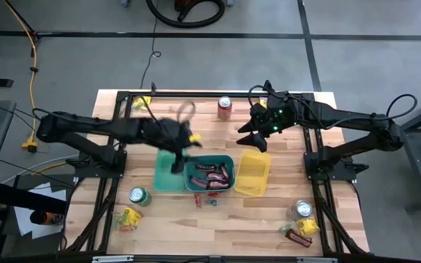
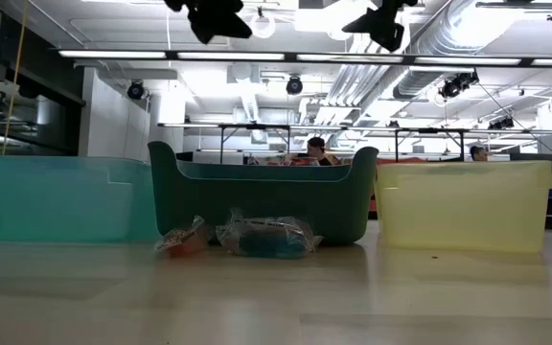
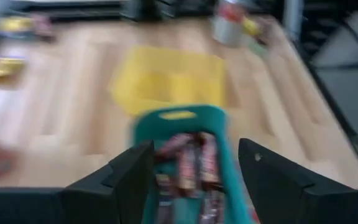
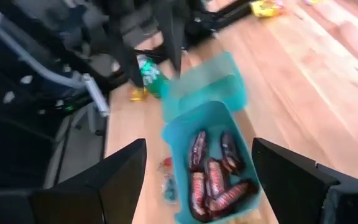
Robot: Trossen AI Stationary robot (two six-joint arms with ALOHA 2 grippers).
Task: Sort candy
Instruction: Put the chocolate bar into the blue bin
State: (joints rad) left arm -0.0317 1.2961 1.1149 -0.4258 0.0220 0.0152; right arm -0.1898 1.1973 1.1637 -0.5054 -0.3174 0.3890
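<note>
Teal plastic sits at the centre of your workspace: the dark teal bin (image 1: 209, 175) holds several brown-red bars (image 1: 212, 177), with a lighter teal bin (image 1: 165, 175) touching its left side and a yellow bin (image 1: 253, 174) on its right. Your left gripper (image 1: 178, 162) hangs over the lighter teal bin, right at the edge of the middle one; its jaws stand apart with nothing between them, and in its wrist view the fingers (image 3: 129, 180) frame the bars (image 3: 191, 163) below. Your right gripper (image 1: 253, 131) hovers behind the yellow bin, fingers spread wide and empty; its wrist view looks down on the same bars (image 4: 211, 175).

Loose candy lies scattered around you. Two small clear-wrapped sweets (image 1: 206, 202) rest on the wooden table (image 1: 225, 226) just in front of the dark bin, and the low view shows them (image 2: 257, 235) against its front wall. Yellow packets (image 1: 127, 218) sit near the front left corner beside a green can (image 1: 139, 195). More sweets (image 1: 302, 230) lie at the front right by another can (image 1: 302, 209). A red can (image 1: 224, 107) stands at the back, between the two arms, and a yellow packet (image 1: 140, 103) lies at the back left. People (image 2: 316, 150) show in the room beyond.
</note>
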